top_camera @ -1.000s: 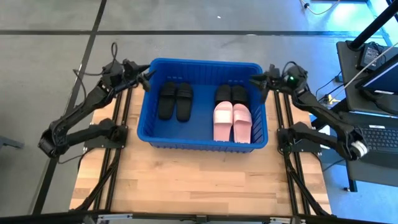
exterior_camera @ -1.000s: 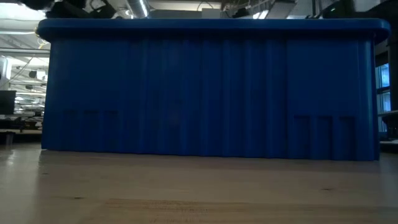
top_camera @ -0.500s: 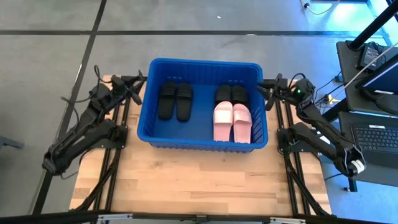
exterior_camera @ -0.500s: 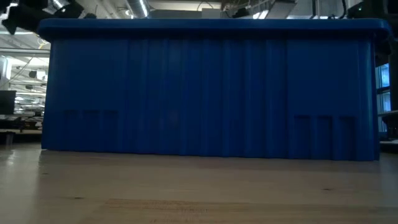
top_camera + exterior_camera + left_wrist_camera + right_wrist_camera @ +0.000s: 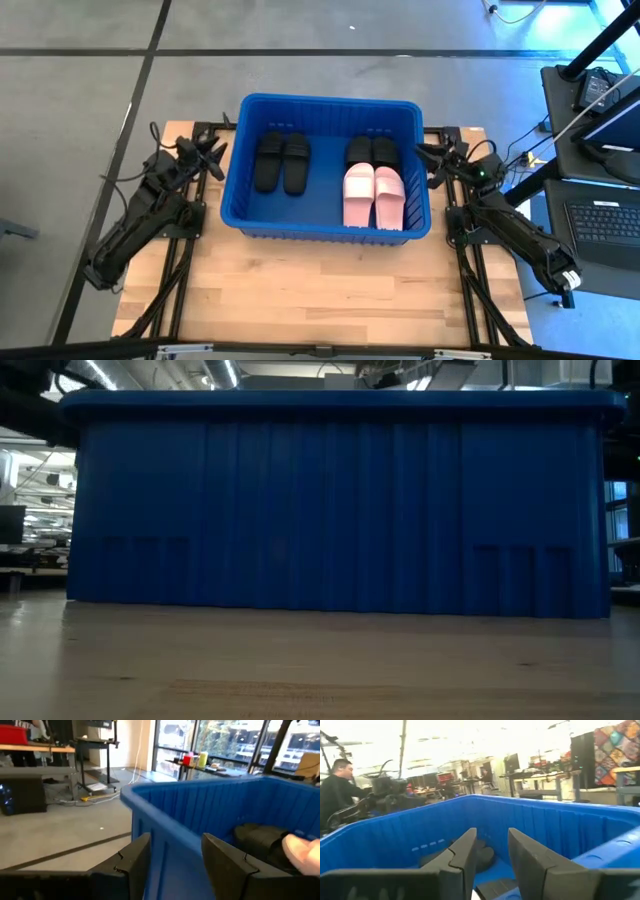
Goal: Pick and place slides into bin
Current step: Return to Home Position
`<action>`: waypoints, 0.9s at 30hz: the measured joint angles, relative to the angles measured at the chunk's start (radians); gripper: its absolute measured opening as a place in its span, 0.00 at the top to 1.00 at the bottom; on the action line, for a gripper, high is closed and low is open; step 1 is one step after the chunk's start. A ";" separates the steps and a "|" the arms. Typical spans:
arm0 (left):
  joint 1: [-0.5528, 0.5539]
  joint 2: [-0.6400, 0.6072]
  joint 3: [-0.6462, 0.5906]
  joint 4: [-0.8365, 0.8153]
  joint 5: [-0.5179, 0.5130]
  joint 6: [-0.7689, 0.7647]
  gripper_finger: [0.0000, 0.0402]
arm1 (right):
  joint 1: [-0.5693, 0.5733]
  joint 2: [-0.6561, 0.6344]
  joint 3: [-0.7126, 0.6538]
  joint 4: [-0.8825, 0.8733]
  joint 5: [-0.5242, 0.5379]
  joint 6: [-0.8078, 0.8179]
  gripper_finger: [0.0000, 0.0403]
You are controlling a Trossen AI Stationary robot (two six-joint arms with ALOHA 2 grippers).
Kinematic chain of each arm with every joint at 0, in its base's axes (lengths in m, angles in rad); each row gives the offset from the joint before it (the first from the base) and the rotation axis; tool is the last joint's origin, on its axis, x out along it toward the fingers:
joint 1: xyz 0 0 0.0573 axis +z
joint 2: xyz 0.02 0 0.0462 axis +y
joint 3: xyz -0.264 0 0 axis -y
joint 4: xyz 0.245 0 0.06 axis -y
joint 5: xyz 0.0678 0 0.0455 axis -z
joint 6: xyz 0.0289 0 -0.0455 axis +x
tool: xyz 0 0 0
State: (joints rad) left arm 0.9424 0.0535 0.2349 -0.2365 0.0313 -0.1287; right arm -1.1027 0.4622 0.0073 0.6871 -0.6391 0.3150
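Note:
The blue bin [image 5: 325, 222] stands on the wooden table and fills the low view [image 5: 330, 500]. Inside it lie two black slides [image 5: 282, 162] at the left, two black slides [image 5: 372, 150] at the far right and two pink slides [image 5: 373, 196] in front of those. My left gripper [image 5: 214, 155] is open and empty just outside the bin's left wall; its wrist view [image 5: 172, 865] looks at the bin's rim [image 5: 165, 800]. My right gripper [image 5: 431, 160] is open and empty just outside the right wall, looking over the rim [image 5: 492, 862].
Bare wooden table [image 5: 320, 290] lies in front of the bin. A desk with a keyboard [image 5: 605, 222] stands off the table's right side. A person [image 5: 337, 790] shows in the room beyond the table.
Both grippers have drawn back from above the bin's far corners. The left one has gone toward the table's left and near edges, the right one toward the right and near edges. Both arms have folded lower beside the bin. The slides have kept still.

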 joint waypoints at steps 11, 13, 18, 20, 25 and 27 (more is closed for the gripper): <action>0.000 -0.051 -0.021 -0.106 -0.038 0.006 0.57 | -0.033 -0.076 0.002 -0.019 0.115 0.020 0.72; 0.000 -0.051 -0.021 -0.105 -0.041 0.022 0.57 | -0.045 -0.091 0.003 -0.031 0.147 0.020 0.72; 0.000 -0.051 -0.021 -0.121 -0.117 0.038 0.57 | -0.078 -0.096 0.004 -0.191 0.240 0.007 0.72; 0.000 -0.051 -0.021 -0.132 -0.153 0.038 0.57 | -0.087 -0.098 0.005 -0.235 0.254 0.000 0.72; 0.000 -0.051 -0.021 -0.139 -0.189 0.057 0.57 | -0.109 -0.099 0.007 -0.309 0.313 -0.078 0.72; 0.000 -0.051 -0.021 -0.142 -0.196 0.060 0.57 | -0.118 -0.094 0.001 -0.366 0.332 -0.140 0.72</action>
State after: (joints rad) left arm 0.9421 0.0025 0.2138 -0.3787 -0.1647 -0.0685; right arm -1.2212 0.3679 0.0083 0.3209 -0.3072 0.1750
